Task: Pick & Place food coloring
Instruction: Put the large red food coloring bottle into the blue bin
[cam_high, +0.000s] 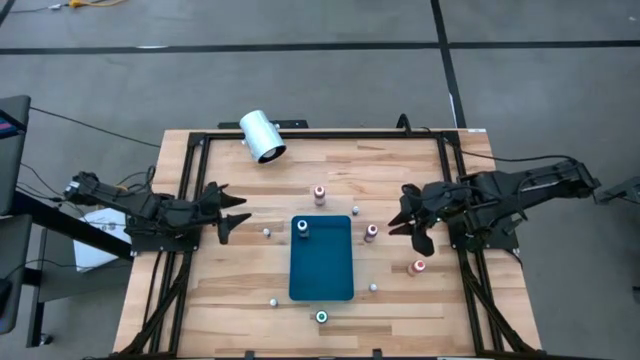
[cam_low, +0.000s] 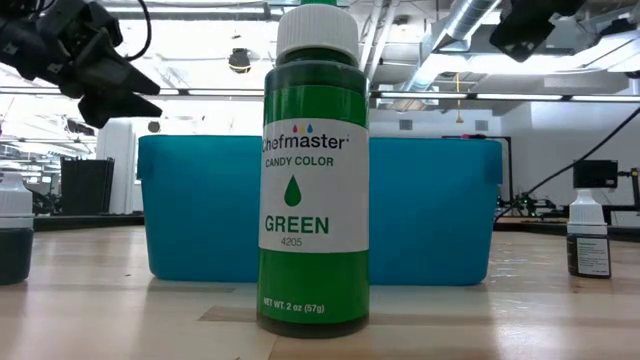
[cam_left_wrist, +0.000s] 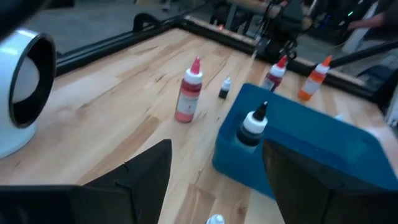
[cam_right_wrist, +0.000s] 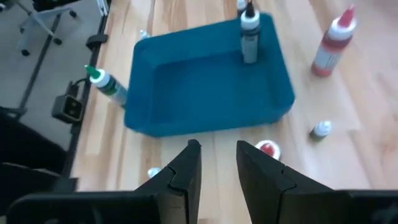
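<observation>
Both arms hang over the table's sides; the left gripper (cam_high: 240, 215) gapes wide and empty; the right gripper (cam_high: 408, 222) holds nothing, fingers nearly together. One food coloring bottle (cam_high: 302, 228) stands inside the blue tray (cam_high: 322, 270); others dot the wood around it.

Light wood table (cam_high: 220, 290) — blue tray (cam_high: 322, 262) mid-table, food coloring bottles (cam_high: 319, 193) scattered around, white cylinder (cam_high: 263, 136) at the far edge.

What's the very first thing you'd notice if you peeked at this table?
A blue tray sits in the middle of the wooden table, with one black-and-white bottle standing in its corner. In the low view, a green candy color bottle fills the picture. A big white cylinder lies at the table's far edge.
</observation>
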